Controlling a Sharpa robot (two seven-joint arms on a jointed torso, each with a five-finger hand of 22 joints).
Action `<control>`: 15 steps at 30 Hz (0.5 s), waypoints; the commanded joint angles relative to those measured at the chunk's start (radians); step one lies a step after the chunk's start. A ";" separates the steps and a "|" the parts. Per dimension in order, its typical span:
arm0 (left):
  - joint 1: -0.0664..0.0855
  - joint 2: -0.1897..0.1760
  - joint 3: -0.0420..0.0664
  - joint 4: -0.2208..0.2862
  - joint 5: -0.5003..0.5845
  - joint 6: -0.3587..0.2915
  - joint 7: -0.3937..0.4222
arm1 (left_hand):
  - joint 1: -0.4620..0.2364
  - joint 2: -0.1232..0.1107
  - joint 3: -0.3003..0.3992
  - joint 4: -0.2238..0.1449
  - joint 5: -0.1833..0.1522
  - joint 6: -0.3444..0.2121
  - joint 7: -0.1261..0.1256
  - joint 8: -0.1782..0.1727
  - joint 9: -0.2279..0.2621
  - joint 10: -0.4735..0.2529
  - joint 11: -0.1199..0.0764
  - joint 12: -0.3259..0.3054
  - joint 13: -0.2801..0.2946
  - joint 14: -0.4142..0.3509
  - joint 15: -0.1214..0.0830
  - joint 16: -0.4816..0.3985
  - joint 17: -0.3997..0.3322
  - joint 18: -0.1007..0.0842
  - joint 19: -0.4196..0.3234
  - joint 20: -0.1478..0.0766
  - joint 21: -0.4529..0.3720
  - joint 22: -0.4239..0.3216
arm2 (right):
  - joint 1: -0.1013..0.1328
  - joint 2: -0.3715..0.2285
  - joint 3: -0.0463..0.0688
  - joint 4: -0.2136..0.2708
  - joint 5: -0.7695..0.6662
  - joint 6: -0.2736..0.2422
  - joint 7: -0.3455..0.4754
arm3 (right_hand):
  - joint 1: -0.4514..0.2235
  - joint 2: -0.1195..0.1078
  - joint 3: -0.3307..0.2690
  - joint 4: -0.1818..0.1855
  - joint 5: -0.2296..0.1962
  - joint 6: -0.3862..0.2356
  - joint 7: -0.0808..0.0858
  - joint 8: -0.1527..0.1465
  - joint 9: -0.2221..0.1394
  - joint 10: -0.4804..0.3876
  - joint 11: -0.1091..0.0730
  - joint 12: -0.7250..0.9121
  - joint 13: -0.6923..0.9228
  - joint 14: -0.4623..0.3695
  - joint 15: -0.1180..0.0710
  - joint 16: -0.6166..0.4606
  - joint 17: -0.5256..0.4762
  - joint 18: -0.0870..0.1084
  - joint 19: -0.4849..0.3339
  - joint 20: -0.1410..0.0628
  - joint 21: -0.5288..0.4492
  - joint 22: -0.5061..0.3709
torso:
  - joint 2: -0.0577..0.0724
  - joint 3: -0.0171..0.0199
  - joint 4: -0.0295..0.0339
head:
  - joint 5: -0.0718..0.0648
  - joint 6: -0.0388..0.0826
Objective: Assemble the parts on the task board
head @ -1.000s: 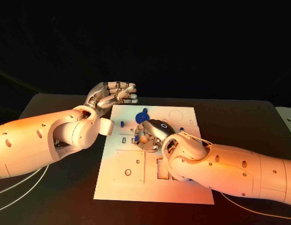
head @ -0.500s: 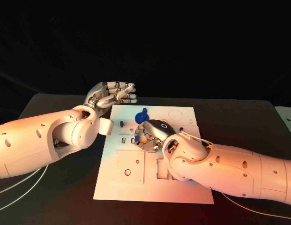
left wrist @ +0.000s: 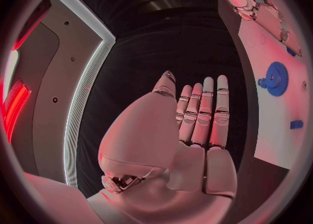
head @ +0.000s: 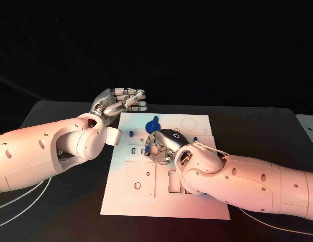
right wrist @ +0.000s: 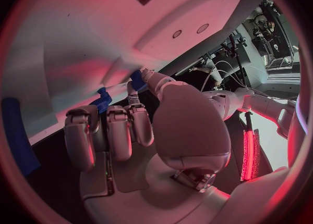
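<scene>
We are seeing the white board (head: 164,166) lying in the middle of the frame on the black tabletop (head: 272,131). The left robot hand (head: 118,103) is hovering at the board's upper left corner, its fingers (left wrist: 207,110) lying straight and side by side, holding nothing. The right robot hand (head: 164,143) is lying low over the board's upper middle, fingers curled toward it; in the right wrist view a small blue part (right wrist: 138,79) is sitting at its fingertips, but we cannot tell whether it is being pinched. A blue gear (head: 153,125) is resting on the board just above this hand, and a small blue peg (head: 131,133) is standing to the gear's lower left.
</scene>
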 commanded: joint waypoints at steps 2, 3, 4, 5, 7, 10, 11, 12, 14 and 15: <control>0.001 0.002 0.001 0.001 0.002 0.011 0.006 | 0.006 0.007 0.005 0.001 0.004 -0.007 0.025 -0.007 -0.001 -0.006 0.002 -0.003 0.001 -0.009 -0.001 -0.006 0.001 0.014 0.002 0.007 -0.005 -0.002 | -0.004 -0.001 -0.003 -0.002 -0.019 0.015 -0.010 | -0.006 -0.017 -0.010 0.004 -0.001 -0.016 0.003 -0.013 -0.006 -0.008 0.006 -0.010 0.136 0.106 0.001 0.003 0.263 -0.007 0.105 -0.001 0.005 0.263 | 0.000 -0.0001 -0.0003 | -0.001 0.001; 0.001 0.002 0.001 0.001 0.002 0.011 0.006 | 0.006 0.007 0.005 0.001 0.004 -0.007 0.025 -0.007 -0.001 -0.006 0.002 -0.003 0.001 -0.009 -0.001 -0.006 0.001 0.014 0.002 0.007 -0.005 -0.002 | -0.004 0.000 -0.003 -0.002 -0.019 0.013 -0.010 | -0.009 -0.020 -0.011 0.006 -0.003 -0.023 0.006 -0.017 -0.009 -0.011 0.008 -0.013 0.134 0.106 0.002 0.003 0.263 -0.007 0.105 0.001 0.005 0.263 | 0.000 -0.0002 0.0002 | -0.001 0.001; 0.001 0.003 0.001 0.002 0.002 0.011 0.005 | 0.005 0.007 0.005 0.001 0.004 -0.008 0.025 -0.007 -0.001 -0.007 0.002 -0.003 0.001 -0.009 -0.001 -0.006 0.002 0.014 0.002 0.007 -0.005 -0.002 | -0.004 0.000 -0.003 -0.002 -0.019 0.011 -0.009 | -0.010 -0.022 -0.012 0.007 -0.004 -0.028 0.008 -0.020 -0.010 -0.013 0.010 -0.016 0.132 0.106 0.004 0.003 0.263 -0.007 0.105 0.002 0.005 0.263 | 0.000 -0.0001 0.0003 | -0.002 0.001; 0.001 0.003 0.001 0.002 0.002 0.011 0.005 | 0.005 0.007 0.005 0.001 0.004 -0.008 0.025 -0.007 -0.001 -0.007 0.002 -0.003 0.001 -0.009 -0.001 -0.006 0.002 0.014 0.002 0.007 -0.005 -0.002 | -0.004 0.000 -0.003 -0.003 -0.019 0.010 -0.009 | -0.011 -0.024 -0.013 0.008 -0.004 -0.035 0.010 -0.024 -0.012 -0.015 0.012 -0.018 0.130 0.106 0.006 0.003 0.263 -0.007 0.105 0.003 0.005 0.263 | 0.000 -0.0001 0.0005 | -0.002 0.001; 0.001 0.003 0.001 0.002 0.002 0.012 0.004 | 0.005 0.007 0.005 0.001 0.004 -0.008 0.025 -0.007 -0.001 -0.007 0.002 -0.003 0.001 -0.009 -0.001 -0.006 0.002 0.014 0.002 0.007 -0.005 -0.002 | -0.004 0.000 -0.003 -0.003 -0.020 0.007 -0.006 | -0.013 -0.027 -0.015 0.011 -0.006 -0.046 0.015 -0.031 -0.016 -0.019 0.016 -0.022 0.127 0.106 0.009 0.003 0.263 -0.007 0.105 0.006 0.005 0.263 | 0.000 -0.0001 0.0006 | -0.002 0.001; 0.001 0.003 0.001 0.002 0.002 0.012 0.004 | 0.005 0.007 0.005 0.001 0.004 -0.008 0.025 -0.007 -0.001 -0.007 0.002 -0.003 0.001 -0.009 -0.001 -0.006 0.002 0.014 0.002 0.007 -0.005 -0.002 | -0.004 0.000 -0.003 -0.003 -0.020 0.004 -0.003 | -0.016 -0.033 -0.019 0.016 -0.007 -0.064 0.022 -0.044 -0.023 -0.025 0.022 -0.029 0.121 0.106 0.014 0.003 0.263 -0.007 0.105 0.011 0.005 0.263 | 0.000 0.0002 -0.0002 | -0.005 0.002; 0.001 0.003 0.001 0.002 0.002 0.013 0.003 | 0.005 0.007 0.005 0.001 0.004 -0.008 0.025 -0.007 -0.001 -0.007 0.002 -0.003 0.000 -0.009 -0.001 -0.006 0.002 0.014 0.002 0.007 -0.005 -0.002 | -0.004 0.001 -0.003 -0.003 -0.020 0.004 -0.002 | -0.017 -0.034 -0.021 0.017 -0.007 -0.067 0.023 -0.046 -0.024 -0.026 0.024 -0.030 0.120 0.106 0.016 0.003 0.263 -0.007 0.105 0.012 0.005 0.263 | 0.000 0.0002 -0.0007 | -0.005 0.002; 0.001 0.003 0.001 0.002 0.002 0.013 0.003 | 0.005 0.007 0.005 0.001 0.004 -0.008 0.025 -0.007 -0.001 -0.007 0.002 -0.003 0.000 -0.009 -0.001 -0.006 0.002 0.014 0.002 0.007 -0.005 -0.002 | -0.004 0.001 -0.003 -0.003 -0.020 0.003 -0.001 | -0.017 -0.035 -0.022 0.017 -0.006 -0.068 0.024 -0.048 -0.025 -0.027 0.024 -0.031 0.120 0.106 0.016 0.003 0.263 -0.007 0.105 0.012 0.005 0.263 | 0.000 0.0002 -0.0009 | -0.005 0.002; 0.001 0.003 0.001 0.002 0.002 0.014 0.002 | 0.005 0.007 0.005 0.001 0.004 -0.008 0.025 -0.007 -0.001 -0.007 0.002 -0.003 0.000 -0.009 -0.001 -0.006 0.002 0.014 0.002 0.007 -0.005 -0.002 | -0.004 0.001 -0.003 -0.004 -0.020 0.003 0.000 | -0.019 -0.039 -0.028 0.021 0.013 -0.072 0.026 -0.052 -0.028 -0.027 0.027 -0.031 0.119 0.106 0.019 0.003 0.263 -0.007 0.105 0.016 0.005 0.263 | 0.000 0.0004 -0.0012 | -0.005 0.003; 0.001 0.003 0.001 0.002 0.002 0.015 0.001 | 0.005 0.007 0.005 0.001 0.004 -0.008 0.025 -0.007 -0.001 -0.007 0.002 -0.003 0.000 -0.009 -0.001 -0.006 0.002 0.014 0.002 0.007 -0.005 -0.002 | -0.004 0.001 -0.003 -0.004 -0.020 0.002 0.001 | -0.019 -0.041 -0.030 0.021 0.021 -0.075 0.027 -0.055 -0.029 -0.030 0.028 -0.034 0.117 0.106 0.020 0.003 0.263 -0.007 0.105 0.017 0.005 0.263 | 0.000 0.0005 -0.0012 | -0.005 0.003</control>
